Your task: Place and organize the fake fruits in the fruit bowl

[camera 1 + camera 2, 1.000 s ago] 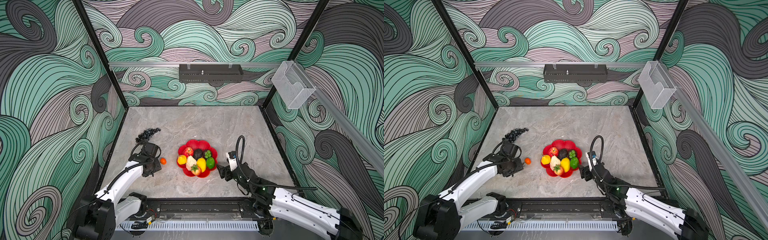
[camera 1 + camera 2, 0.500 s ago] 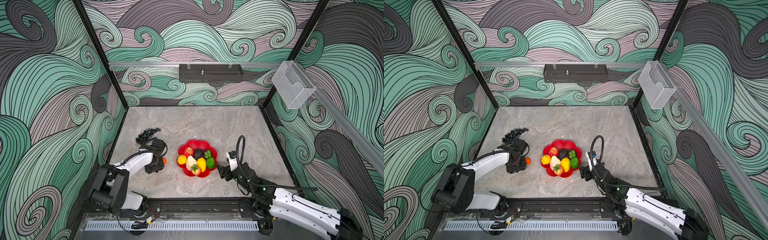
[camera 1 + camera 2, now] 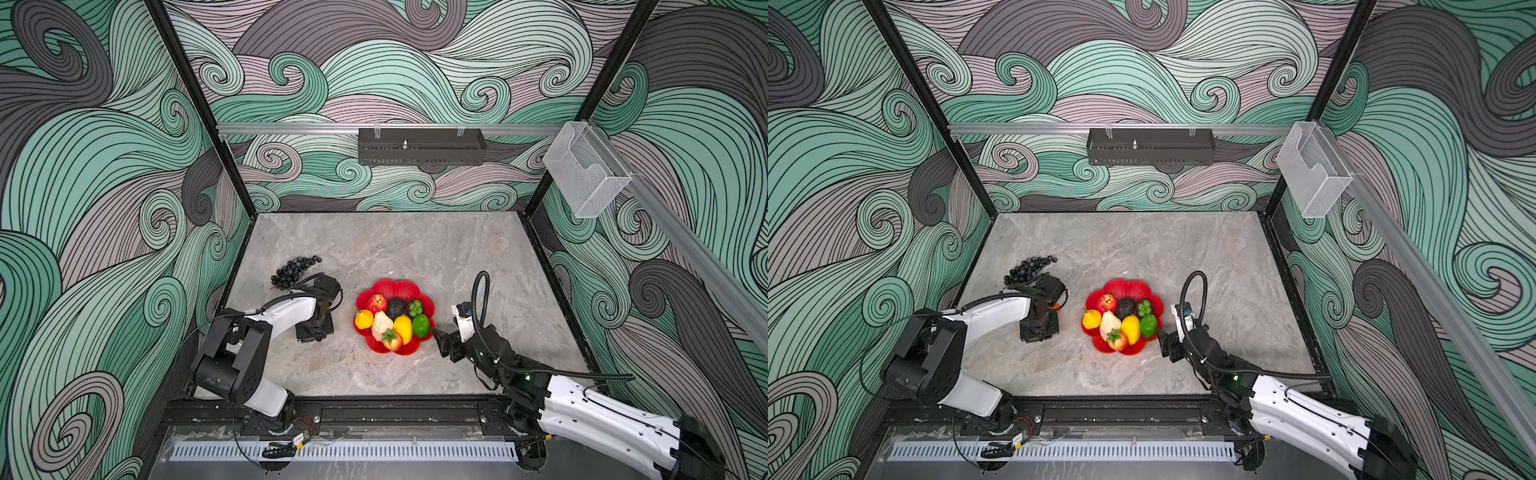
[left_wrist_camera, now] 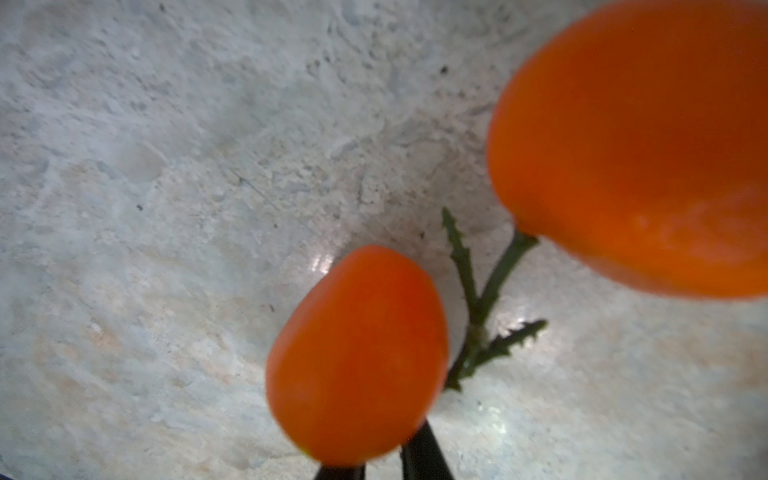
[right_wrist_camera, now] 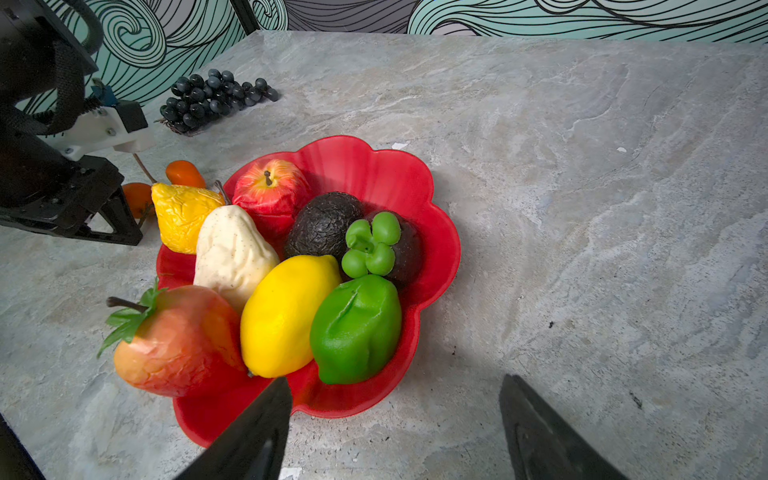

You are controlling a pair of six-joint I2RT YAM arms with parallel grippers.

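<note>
Fruit fills the fruit bowl (image 3: 395, 286), which sits toward the front middle of the tabletop (image 3: 395, 241): apple (image 5: 270, 187), avocado (image 5: 322, 226), pear (image 5: 230, 249), lemon (image 5: 286, 311) and lime (image 5: 357, 328) among others. The grape bunch (image 3: 295, 269) lies apart, farther left and back. The stemmed oranges (image 4: 357, 353) sit just left of the bowl, under the left pincer (image 4: 380, 467). Its fingertips (image 4: 422, 453) stand close together at the nearer orange, which hides the stem's end, so I cannot tell whether anything is pinched. The right pincer (image 5: 394, 380) is spread wide and empty, one finger over the bowl's near rim, the other above bare tabletop.
</note>
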